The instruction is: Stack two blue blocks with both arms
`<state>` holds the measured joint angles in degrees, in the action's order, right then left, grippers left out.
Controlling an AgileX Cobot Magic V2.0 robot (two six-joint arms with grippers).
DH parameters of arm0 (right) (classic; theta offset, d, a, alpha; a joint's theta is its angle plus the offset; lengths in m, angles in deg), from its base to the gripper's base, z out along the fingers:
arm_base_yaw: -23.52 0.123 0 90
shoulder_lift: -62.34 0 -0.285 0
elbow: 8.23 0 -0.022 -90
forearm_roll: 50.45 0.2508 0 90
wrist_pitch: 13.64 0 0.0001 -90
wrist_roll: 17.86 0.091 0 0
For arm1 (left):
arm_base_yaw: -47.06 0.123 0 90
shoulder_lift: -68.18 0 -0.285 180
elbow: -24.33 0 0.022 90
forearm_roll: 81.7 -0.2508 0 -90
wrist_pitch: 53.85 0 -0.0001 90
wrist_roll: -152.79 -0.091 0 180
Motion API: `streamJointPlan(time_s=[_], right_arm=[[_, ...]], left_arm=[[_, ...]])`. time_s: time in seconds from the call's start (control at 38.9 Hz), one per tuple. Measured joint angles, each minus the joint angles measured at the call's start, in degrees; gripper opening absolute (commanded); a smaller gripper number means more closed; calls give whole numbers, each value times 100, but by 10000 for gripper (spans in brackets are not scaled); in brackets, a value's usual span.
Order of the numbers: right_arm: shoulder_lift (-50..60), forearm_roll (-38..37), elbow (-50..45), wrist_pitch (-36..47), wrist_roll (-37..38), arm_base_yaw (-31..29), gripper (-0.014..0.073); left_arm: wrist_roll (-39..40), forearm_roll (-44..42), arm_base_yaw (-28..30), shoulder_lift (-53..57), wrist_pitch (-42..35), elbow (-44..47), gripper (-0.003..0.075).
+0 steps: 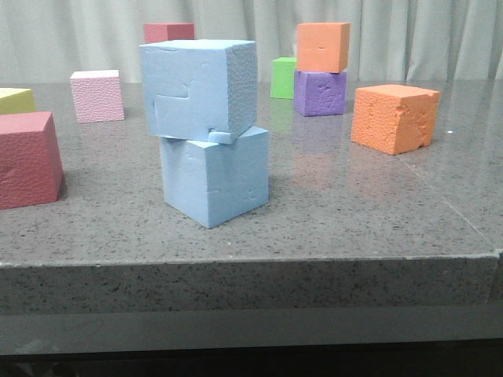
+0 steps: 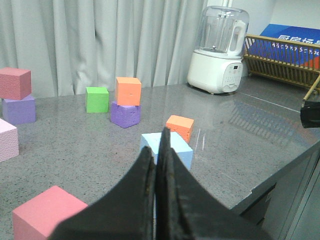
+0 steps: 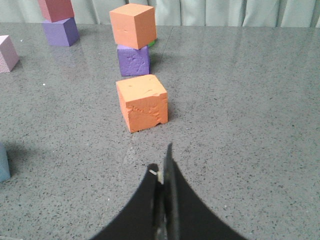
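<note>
As stack stands unaided near tabletop's front edge: grooved blue block (image 1: pixel 199 90) atop dented blue block (image 1: pixel 214 177), twisted, overhanging. Left wrist: left gripper (image 2: pixel 158 165) closed, empty, clear of stack. Right wrist: right gripper (image 3: pixel 163 177) closed, empty, short of orange cube (image 3: pixel 142 102).

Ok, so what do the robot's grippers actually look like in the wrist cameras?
Only the finger ends show. The left gripper has two matte black fingers, broad at the base and tapering to thin tips, with rough inner faces. The right gripper looks the same: black, curved and tapered. No cables or markings are visible.
</note>
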<state>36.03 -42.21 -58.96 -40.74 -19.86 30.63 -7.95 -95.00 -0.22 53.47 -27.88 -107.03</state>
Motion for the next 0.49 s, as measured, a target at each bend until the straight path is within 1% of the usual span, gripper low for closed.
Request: streamJointPlan(time_s=[0.26, 0.31, 0.41, 0.49], right_arm=[[0, 0, 0, 0, 0, 0, -68], [0, 0, 0, 0, 0, 0, -68], [0, 0, 0, 0, 0, 0, -68], [0, 0, 0, 0, 0, 0, -68]], left_arm=[[-56, -165, 0, 0, 0, 0, -20], [-324, -17, 0, 0, 0, 0, -20], [-1389, 641, 0, 0, 34, 0, -20], [-1694, 835, 0, 0, 34, 34, -20]])
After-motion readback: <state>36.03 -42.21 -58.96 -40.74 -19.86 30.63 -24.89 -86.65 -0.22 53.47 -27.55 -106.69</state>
